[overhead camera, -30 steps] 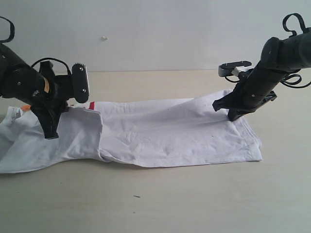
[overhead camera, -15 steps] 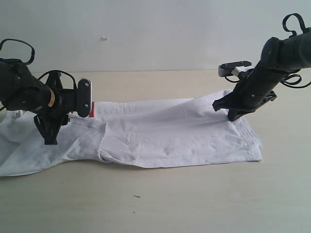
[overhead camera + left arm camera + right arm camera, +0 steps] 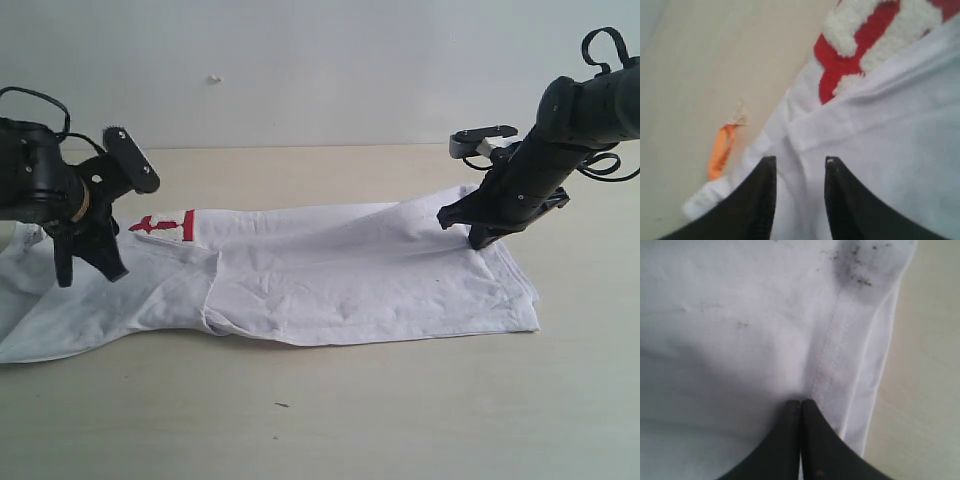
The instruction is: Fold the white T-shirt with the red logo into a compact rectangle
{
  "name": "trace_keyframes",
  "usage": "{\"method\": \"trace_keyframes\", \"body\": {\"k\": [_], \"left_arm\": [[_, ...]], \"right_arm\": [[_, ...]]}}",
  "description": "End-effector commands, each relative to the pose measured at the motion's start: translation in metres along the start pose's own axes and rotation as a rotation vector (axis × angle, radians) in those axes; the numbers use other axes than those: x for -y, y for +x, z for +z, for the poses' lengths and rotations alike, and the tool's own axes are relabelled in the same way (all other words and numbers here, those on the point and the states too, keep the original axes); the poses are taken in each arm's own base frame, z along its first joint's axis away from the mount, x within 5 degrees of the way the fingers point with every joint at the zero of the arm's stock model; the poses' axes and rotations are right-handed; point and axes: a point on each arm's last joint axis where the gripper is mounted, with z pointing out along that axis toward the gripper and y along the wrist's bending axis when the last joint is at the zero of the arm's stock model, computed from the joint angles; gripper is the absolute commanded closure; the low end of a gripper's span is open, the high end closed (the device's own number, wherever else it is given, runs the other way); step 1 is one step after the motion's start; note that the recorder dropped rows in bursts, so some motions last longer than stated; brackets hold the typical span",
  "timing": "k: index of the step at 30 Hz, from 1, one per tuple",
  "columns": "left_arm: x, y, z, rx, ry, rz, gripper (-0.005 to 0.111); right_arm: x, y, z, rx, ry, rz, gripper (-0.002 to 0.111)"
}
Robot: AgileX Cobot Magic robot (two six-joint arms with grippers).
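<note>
My right pincer (image 3: 800,404) is clamped on the white T-shirt (image 3: 350,280) at its right hem. My left pincer (image 3: 800,162) gapes empty, so lifting now could skew the fold.

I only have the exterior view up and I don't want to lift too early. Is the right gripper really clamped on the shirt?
Observer: Yes. In the right wrist view the right gripper is shut on the white T-shirt, right beside its stitched hem.
Operator: And is the left one holding anything?
Observer: No. The left gripper is open and holds nothing; only cloth shows through the gap.
Operator: Is there anything near it that I can't make out?
Observer: An orange tag lies on the table, just off the shirt's edge.
</note>
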Motion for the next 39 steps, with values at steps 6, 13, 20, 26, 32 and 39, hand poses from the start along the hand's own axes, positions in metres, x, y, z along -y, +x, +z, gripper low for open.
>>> {"method": "trace_keyframes", "body": {"k": [6, 13, 20, 26, 32, 39], "left_arm": [[0.006, -0.001, -0.002, 0.082, 0.227, -0.292, 0.073], [0.013, 0.012, -0.003, -0.061, 0.302, -0.276, 0.073], [-0.019, 0.02, -0.019, -0.035, 0.246, -0.557, 0.062], [-0.063, 0.068, -0.014, -0.104, 0.215, -0.921, 0.052], [-0.093, 0.104, -0.002, -0.064, 0.228, -1.164, 0.052], [-0.089, 0.14, 0.038, -0.185, 0.356, -1.262, 0.052]], "right_arm": [[0.0, 0.008, 0.01, -0.052, -0.017, 0.002, 0.108], [0.0, 0.01, 0.015, -0.065, -0.017, 0.001, 0.108], [-0.002, 0.006, 0.007, -0.044, -0.028, 0.015, 0.108], [-0.003, 0.004, 0.002, -0.024, -0.03, 0.022, 0.108], [-0.002, 0.003, 0.002, -0.01, -0.025, 0.023, 0.108], [-0.005, 0.0, 0.002, 0.021, -0.06, 0.02, 0.108]]}}
